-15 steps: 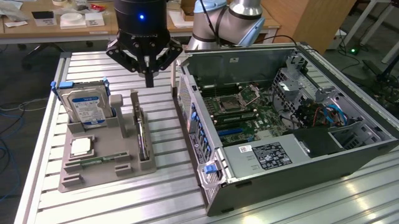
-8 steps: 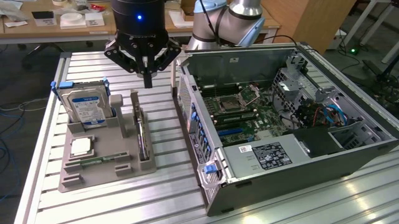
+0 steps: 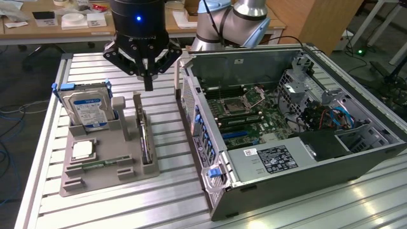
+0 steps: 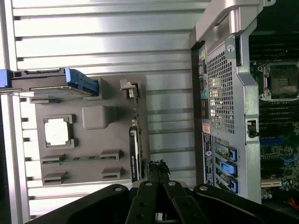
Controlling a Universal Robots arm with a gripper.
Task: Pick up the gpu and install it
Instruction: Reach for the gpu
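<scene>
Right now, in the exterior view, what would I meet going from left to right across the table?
Hard drive → gpu standing on edge → open computer case.

Through my wrist camera I see my gripper [image 4: 158, 168], fingertips drawn together, hanging just beside the gpu [image 4: 134, 147], which stands on edge in the grey holder [image 4: 88, 144] between the blue-railed hard drive [image 4: 60, 84] and the open computer case [image 4: 224, 93].
</scene>
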